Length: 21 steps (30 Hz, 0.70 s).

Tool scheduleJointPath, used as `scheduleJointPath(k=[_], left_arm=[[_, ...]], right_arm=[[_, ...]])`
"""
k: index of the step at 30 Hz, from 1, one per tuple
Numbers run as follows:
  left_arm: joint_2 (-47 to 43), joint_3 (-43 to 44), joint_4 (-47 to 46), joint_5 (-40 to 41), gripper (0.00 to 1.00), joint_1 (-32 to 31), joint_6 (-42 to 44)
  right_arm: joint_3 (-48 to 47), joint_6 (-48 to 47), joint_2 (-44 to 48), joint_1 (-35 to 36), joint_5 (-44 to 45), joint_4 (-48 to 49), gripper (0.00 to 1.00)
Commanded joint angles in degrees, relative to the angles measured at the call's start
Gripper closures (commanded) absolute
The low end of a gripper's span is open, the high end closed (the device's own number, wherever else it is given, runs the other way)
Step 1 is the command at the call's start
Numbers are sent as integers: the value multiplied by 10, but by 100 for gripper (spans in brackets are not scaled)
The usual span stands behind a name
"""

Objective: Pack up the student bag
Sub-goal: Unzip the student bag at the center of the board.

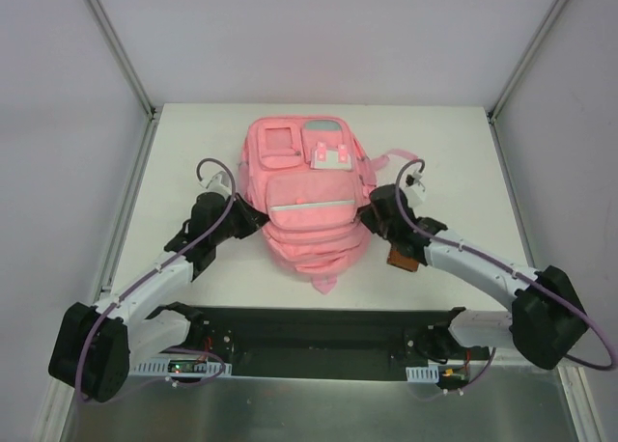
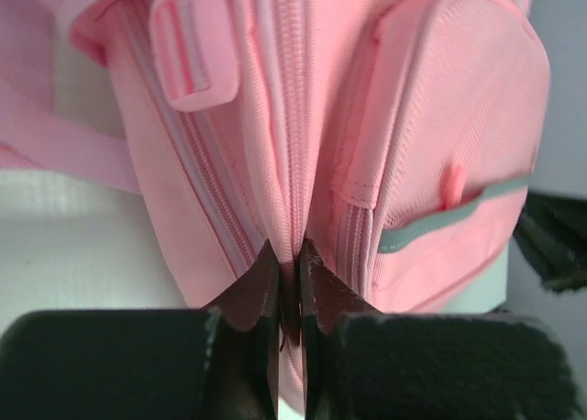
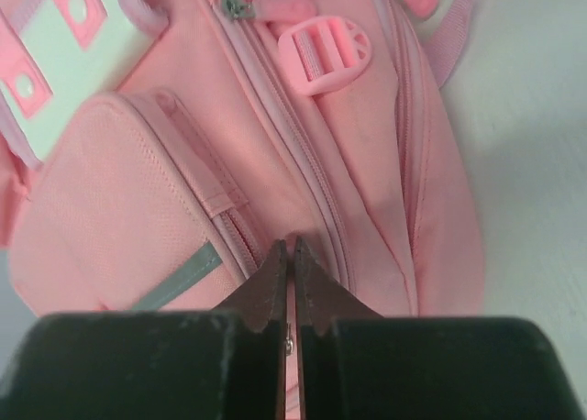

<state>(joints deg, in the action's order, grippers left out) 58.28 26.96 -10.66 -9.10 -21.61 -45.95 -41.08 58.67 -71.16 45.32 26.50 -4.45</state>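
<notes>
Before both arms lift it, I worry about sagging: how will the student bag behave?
Likely floppy: the student bag is soft fabric, wrinkled at its near end, so it should sag. Its loose strap may trail. Lying broad, it shouldn't roll.

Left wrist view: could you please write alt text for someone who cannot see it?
The left claw, shut, pinches a zippered seam of the pink student bag, which fills the frame. A front pocket with a grey strip sits at right; white table shows at left.
</notes>
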Motion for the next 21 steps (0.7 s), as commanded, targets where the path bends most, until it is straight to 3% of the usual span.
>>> scheduleJointPath(k=[1, 4, 5, 6, 7, 9, 10, 12, 14, 15, 18, 21], left_arm=[[-14, -21, -33, -76, 100, -36, -32], [-3, -17, -50, -72, 100, -61, -32], [2, -15, -52, -69, 100, -66, -35], [15, -14, -65, -64, 100, -74, -41], [20, -15, -75, -59, 100, -88, -45], [38, -10, -92, -51, 100, -103, -50], [41, -9, -99, -47, 100, -113, -52], [44, -2, -80, -41, 100, -116, -33], [40, -19, -107, -49, 100, -117, -39], [45, -18, -111, -61, 100, -118, -40], [51, -7, -112, -65, 100, -119, -18], [47, 5, -112, -71, 100, -119, 11]], right_arm=[[-119, -137, -23, -103, -170, 4, 99], [-153, -151, -45, -111, -203, -54, 99], [-130, -114, -43, -100, -203, -53, 99], [-98, -78, -31, -78, -139, -39, 99], [-62, -43, -2, -7, -89, -14, 99], [8, 95, 15, 74, 65, -2, 99], [16, 134, 13, 139, 104, 1, 99], [8, 178, 13, 161, 146, -24, 99], [0, 181, 9, 163, 122, -21, 99], [-7, 112, 4, 159, 90, 11, 99], [-76, 115, -35, 167, 44, -49, 99], [-89, 119, -62, 173, 19, -26, 99]])
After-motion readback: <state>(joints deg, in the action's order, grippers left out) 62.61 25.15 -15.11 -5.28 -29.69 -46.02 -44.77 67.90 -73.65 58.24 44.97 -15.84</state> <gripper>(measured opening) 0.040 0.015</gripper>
